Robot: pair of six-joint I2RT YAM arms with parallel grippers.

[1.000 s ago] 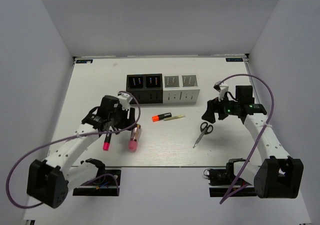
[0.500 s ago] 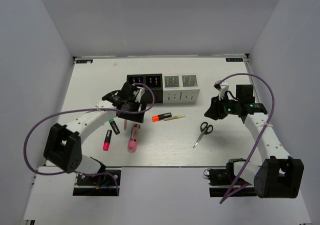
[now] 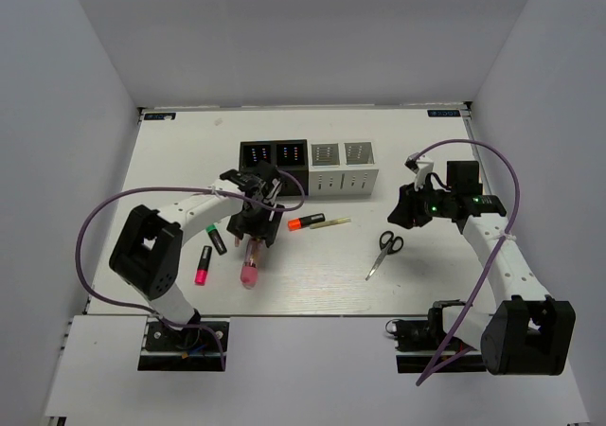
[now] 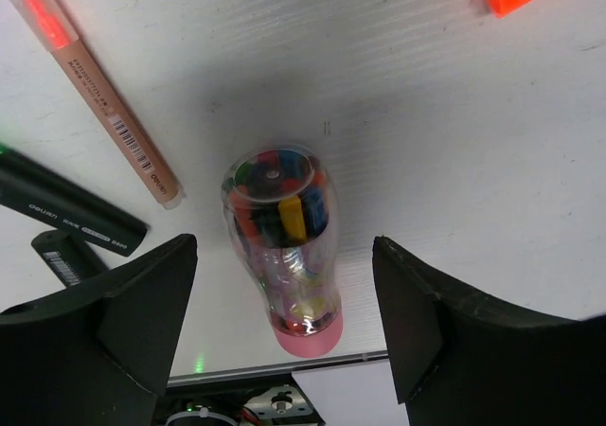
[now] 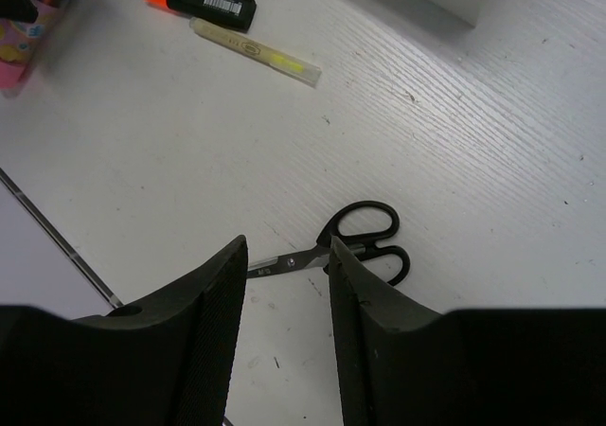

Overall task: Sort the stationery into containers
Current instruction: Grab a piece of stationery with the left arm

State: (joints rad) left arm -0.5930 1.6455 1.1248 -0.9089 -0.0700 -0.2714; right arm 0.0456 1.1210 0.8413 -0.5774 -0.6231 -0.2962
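The surface (image 3: 180,161) is white. The black cups (image 3: 274,184) have rows of little light dots. The white cups (image 3: 343,184) next to them have grey dots. In front of the cups lie a black marker (image 3: 306,221) with an orange cap, a pale yellow stick (image 3: 331,222), black scissors (image 3: 388,244) and a clear tube (image 4: 281,246) with a pink end, full of blue, yellow and orange bits.

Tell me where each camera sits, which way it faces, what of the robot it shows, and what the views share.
Top external: above and behind the bases, looking down at the table; both arms show.
Left wrist: on the left arm, facing down at the pink tube; the left fingers flank it.
Right wrist: on the right arm, tilted down at the scissors; the right fingers show.
Shared: the top view also shows the tube and scissors.
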